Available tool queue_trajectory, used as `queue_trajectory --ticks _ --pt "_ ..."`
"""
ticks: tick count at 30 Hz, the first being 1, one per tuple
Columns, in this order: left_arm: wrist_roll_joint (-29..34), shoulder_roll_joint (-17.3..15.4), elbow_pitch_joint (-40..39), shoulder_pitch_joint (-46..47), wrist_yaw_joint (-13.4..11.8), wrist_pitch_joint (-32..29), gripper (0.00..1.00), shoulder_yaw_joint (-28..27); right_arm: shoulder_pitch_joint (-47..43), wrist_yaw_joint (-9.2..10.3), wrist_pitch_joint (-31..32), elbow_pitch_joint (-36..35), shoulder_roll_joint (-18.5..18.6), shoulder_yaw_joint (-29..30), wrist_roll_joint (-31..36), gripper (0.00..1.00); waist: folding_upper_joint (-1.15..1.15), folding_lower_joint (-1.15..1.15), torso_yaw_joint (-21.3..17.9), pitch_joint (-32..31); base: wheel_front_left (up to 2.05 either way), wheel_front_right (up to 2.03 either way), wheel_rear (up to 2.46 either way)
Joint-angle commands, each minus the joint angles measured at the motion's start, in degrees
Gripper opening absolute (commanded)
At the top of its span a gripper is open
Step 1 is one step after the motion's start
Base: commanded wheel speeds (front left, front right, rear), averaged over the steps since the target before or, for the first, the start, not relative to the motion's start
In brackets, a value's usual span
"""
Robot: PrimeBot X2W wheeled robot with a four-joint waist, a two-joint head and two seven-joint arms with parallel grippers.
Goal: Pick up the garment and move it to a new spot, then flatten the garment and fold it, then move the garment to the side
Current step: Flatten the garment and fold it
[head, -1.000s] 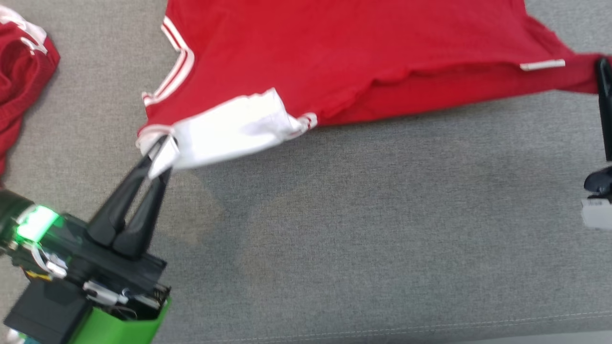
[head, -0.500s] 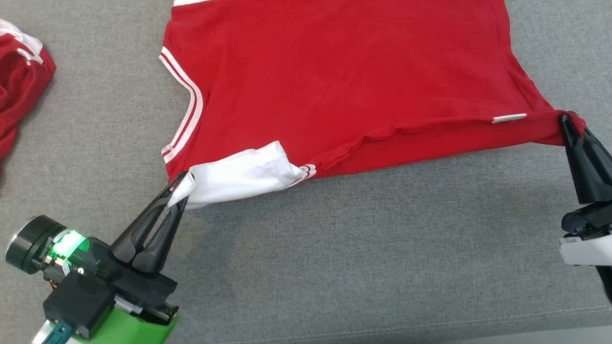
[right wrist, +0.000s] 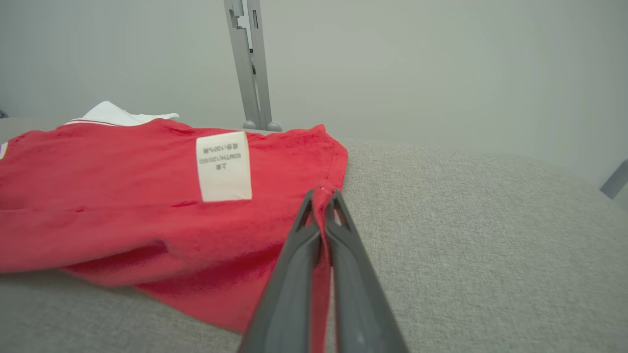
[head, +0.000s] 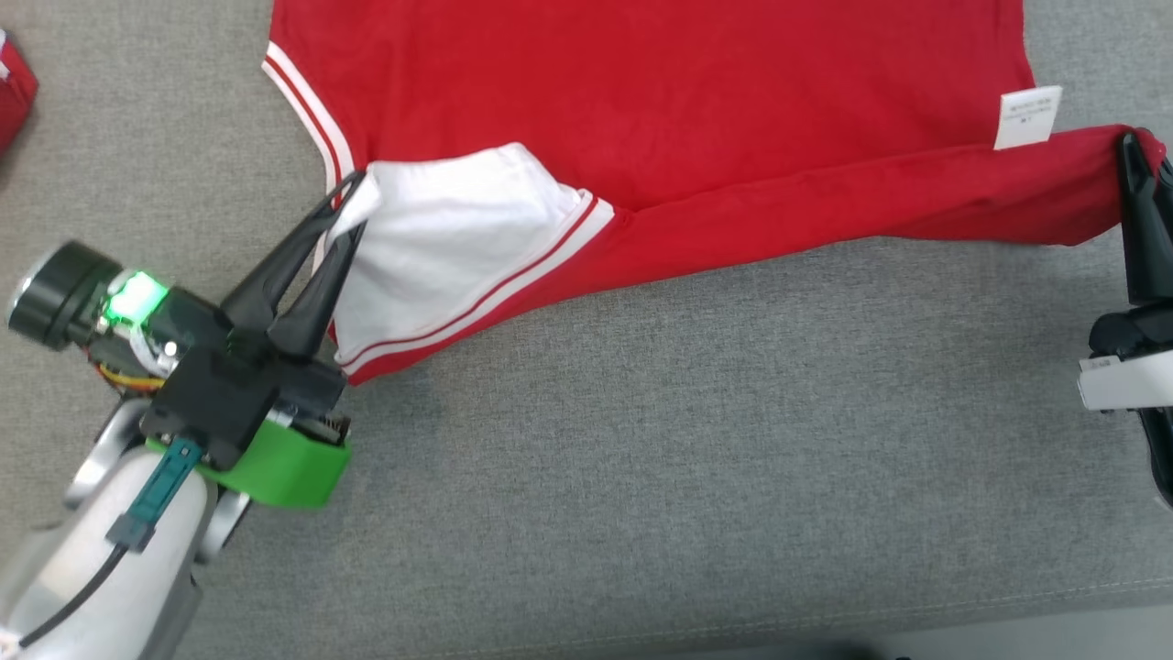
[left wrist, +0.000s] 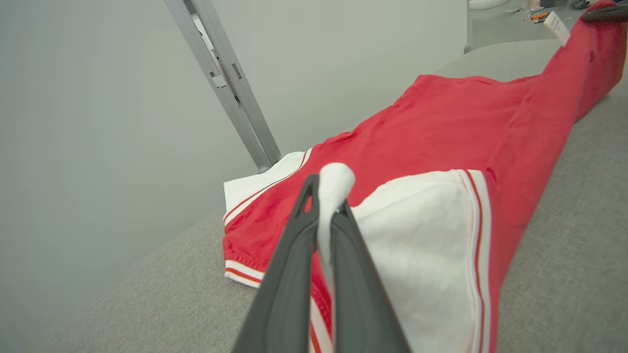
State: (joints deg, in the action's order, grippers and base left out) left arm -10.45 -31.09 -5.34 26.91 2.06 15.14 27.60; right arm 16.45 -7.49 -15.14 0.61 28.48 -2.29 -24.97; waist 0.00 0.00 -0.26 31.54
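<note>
The garment (head: 660, 101) is a red shirt with white sleeves and red-white striped trim, spread over the grey cushioned surface (head: 696, 440). Its near edge is lifted and folded back over the body between my two grippers. My left gripper (head: 356, 188) is shut on the white sleeve (head: 440, 229) at the left; the left wrist view shows white cloth (left wrist: 333, 181) bulging past its fingertips. At the far right my right gripper (head: 1141, 147) is shut on the red hem corner, with red cloth (right wrist: 321, 193) pinched between the tips. A white care label (head: 1026, 117) lies near that corner.
Another red cloth (head: 14, 87) peeks in at the left edge. A grey metal post (right wrist: 252, 63) stands behind the surface against a pale wall. The front seam of the cushion (head: 825, 614) runs along the bottom; open grey surface lies in front of the shirt.
Both grippers have carried the near edge away from me and over the shirt's body. The sleeve has turned over to show more white and trim, and the care label has flipped up.
</note>
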Motion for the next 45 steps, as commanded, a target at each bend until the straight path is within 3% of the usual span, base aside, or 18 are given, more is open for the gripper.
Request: queue_trajectory --ticks 1,7,12,13,14,15,16,17,26,32,39,40,41,42,45 --pt "1.59 0.0 1.34 2.15 0.16 0.0 0.0 -0.06 1.06 -0.01 0.0 0.61 -0.42 -0.12 0.42 0.0 0.0 0.0 0.05 1.26 0.0 0.0 0.0" --pt "6.23 0.6 3.58 7.67 -2.29 0.0 0.0 -1.74 4.03 -0.01 0.0 1.88 -1.82 -0.75 1.22 0.0 0.0 0.0 -0.19 2.46 0.0 0.0 0.0" --pt "7.7 0.13 4.75 10.02 -2.36 0.0 0.0 -2.33 5.36 -0.01 0.0 2.84 -2.46 -1.17 1.68 0.0 0.0 0.0 -0.12 2.98 0.0 0.0 0.0" --pt "7.64 0.33 5.61 10.18 -2.1 0.0 0.0 -2.17 5.45 -0.01 0.0 3.15 -2.6 -1.33 1.76 0.13 0.0 0.0 -0.11 3.03 0.0 0.0 0.0" --pt "6.93 0.75 7.08 10.14 -1.59 0.0 0.0 -1.99 5.66 -0.01 0.0 3.58 -2.78 -1.3 1.85 0.42 0.0 0.0 -0.12 3.01 0.0 0.0 0.0" --pt "6.55 1.14 8.0 10.19 -1.43 0.0 0.0 -1.88 5.89 -0.01 0.0 3.71 -3.13 -1.19 1.56 1.0 0.0 0.0 -0.14 2.96 0.0 0.0 0.0" --pt "6.44 1.52 8.78 10.41 -1.43 0.0 0.45 -1.88 6.15 -0.01 0.0 3.78 -3.42 -0.96 1.45 1.0 0.0 0.0 -0.17 2.83 0.0 0.0 0.0" --pt "6.2 1.96 9.85 10.3 -1.81 0.0 1.0 -1.91 6.22 -0.01 0.0 3.83 -3.66 -0.6 1.74 1.0 0.0 0.0 -0.26 2.53 0.0 0.0 0.0" --pt "-2.7 7.82 6.96 -5.11 -7.96 0.0 1.0 -6.55 -1.37 -0.01 0.0 -0.76 -6.94 4.21 2.57 1.0 0.0 0.0 -0.59 -1.56 0.0 0.0 0.0" --pt "-12.13 12.95 9.94 -14.98 -6.9 -2.17 1.0 -6.4 -6.13 -0.01 0.0 -1.21 -9.44 5.08 1.89 1.0 0.0 0.0 -0.43 -3.73 0.0 0.0 0.0" --pt "-17.36 16.01 12.65 -14.67 -6.5 -2.95 1.0 -7.92 -7.16 -0.01 0.0 0.14 -9.82 2.33 -0.15 1.0 0.0 0.0 -0.91 -4.23 0.0 0.0 0.0" --pt "-16.98 15.61 13.09 -14.36 -6.31 -3.47 0.64 -7.58 -7.21 -0.01 0.0 0.52 -9.73 1.91 -0.47 1.0 0.0 0.0 -0.95 -4.15 0.0 0.0 0.0" --pt "-16.59 15.29 13.26 -14.11 -6.29 -3.56 0.19 -7.33 -7.31 -0.01 0.0 1.01 -9.53 1.44 -0.65 1.0 0.0 0.0 -0.92 -4.09 0.0 0.0 0.0" --pt "-16.46 15.06 13.52 -14.02 -6.11 -4.01 0.0 -6.96 -7.36 -0.01 0.0 1.94 -9.11 0.63 -0.88 1.0 0.0 0.0 -0.85 -3.99 0.0 0.0 0.0" --pt "-16.25 14.99 13.53 -13.71 -6.28 -4.16 0.0 -6.61 -6.05 -0.01 0.0 4.67 -8.64 -0.67 -2.35 1.0 0.0 0.0 -0.53 -3.81 0.0 0.0 0.0"
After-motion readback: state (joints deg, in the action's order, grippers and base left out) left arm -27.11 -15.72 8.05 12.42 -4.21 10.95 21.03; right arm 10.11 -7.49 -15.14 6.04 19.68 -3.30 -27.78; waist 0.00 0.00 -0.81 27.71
